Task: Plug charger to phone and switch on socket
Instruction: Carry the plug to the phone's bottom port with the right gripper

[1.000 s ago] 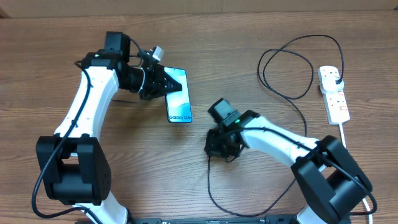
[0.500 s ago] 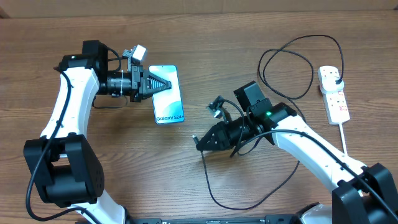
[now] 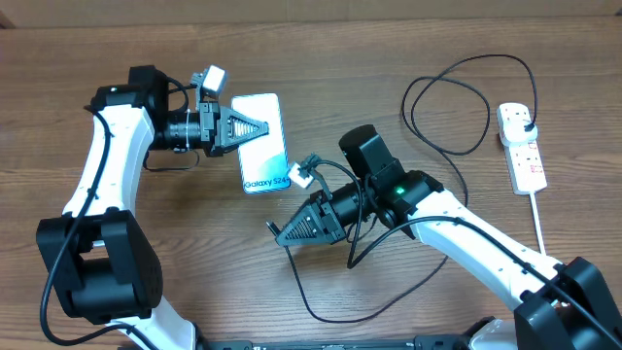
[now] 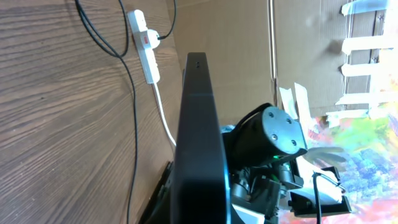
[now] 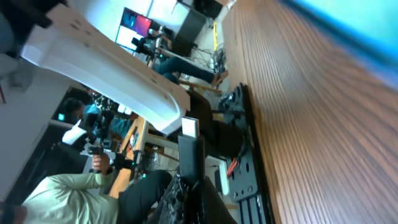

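The phone [image 3: 264, 146] shows its light blue screen, tilted and raised off the wood, with my left gripper [image 3: 260, 129] shut on its upper part from the left. The left wrist view has the phone [image 4: 199, 137] edge-on as a dark slab between the jaws of the left gripper [image 4: 199, 213]. My right gripper [image 3: 279, 233] is shut on the connector end of the black charger [image 3: 321, 313], just below and right of the phone's bottom end. In the right wrist view that connector [image 5: 189, 152] is a dark bar. The charger's plug [image 3: 528, 127] sits in the white socket [image 3: 523, 156].
The black cable [image 3: 457, 97] loops across the right half of the table and trails below the right arm. The socket's thick white cord [image 3: 540, 228] runs toward the front right. In the left wrist view the socket [image 4: 144, 46] lies beyond the phone.
The left gripper carried the phone left, then tipped it up. The right gripper swung out and moved left toward the phone's bottom end, dragging the cable end with it.
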Controlling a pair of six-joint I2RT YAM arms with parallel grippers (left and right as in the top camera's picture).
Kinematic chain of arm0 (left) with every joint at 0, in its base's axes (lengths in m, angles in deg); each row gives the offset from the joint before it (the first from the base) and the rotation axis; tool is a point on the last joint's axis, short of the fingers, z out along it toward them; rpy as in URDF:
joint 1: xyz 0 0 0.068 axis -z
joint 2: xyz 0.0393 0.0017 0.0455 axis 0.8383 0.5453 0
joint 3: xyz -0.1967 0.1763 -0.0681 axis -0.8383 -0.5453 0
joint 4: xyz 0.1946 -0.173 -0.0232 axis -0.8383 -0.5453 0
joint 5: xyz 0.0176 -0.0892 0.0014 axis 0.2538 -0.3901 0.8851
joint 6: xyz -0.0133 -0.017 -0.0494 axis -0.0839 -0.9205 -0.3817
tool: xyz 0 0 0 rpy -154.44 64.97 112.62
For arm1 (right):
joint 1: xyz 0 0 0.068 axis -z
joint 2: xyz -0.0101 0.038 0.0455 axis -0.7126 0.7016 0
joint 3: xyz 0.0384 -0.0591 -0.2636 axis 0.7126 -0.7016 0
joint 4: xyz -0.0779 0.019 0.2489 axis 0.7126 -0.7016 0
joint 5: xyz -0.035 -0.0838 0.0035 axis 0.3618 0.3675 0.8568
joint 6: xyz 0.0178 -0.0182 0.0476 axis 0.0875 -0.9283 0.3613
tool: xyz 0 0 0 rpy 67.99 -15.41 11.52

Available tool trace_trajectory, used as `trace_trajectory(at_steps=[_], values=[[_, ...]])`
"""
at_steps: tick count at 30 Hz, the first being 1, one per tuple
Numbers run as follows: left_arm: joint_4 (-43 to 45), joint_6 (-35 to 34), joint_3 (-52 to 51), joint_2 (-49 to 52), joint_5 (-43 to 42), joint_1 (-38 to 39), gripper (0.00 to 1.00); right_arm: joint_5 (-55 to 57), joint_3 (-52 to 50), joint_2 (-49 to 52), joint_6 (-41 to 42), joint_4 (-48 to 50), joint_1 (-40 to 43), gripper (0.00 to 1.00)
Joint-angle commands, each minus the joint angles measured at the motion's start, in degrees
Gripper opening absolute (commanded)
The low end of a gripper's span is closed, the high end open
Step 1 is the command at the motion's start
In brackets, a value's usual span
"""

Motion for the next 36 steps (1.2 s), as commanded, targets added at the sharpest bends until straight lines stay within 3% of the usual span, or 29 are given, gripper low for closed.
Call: trace_trajectory(at_steps=[1,6,25,31,36], values=[[-1.4,1.4,0.1,-1.2,-2.7,0.4,0.04,1.9,0.8,-0.7,6.8,2.7,-0.3,0.04],[-2.6,1.5,0.1,-1.2,-1.2,0.4,0.04,9.6,0.8,-0.7,13.9,4.7,-0.3,0.04],[-3.5,1.2,0.1,-1.2,1.0,0.4,0.04,11.9,0.8,-1.0,18.5,7.0,-0.7,0.04],[-3.7,1.2,0.1,-1.2,1.0,0.4,0.04,22.8,0.8,-5.8,18.6,1.7,-2.8,0.04],[-4.4,0.7,0.1,-1.2,0.9,0.4,0.04,25.1,0.8,-8.9,19.6,1.2,-3.4,0.04]])
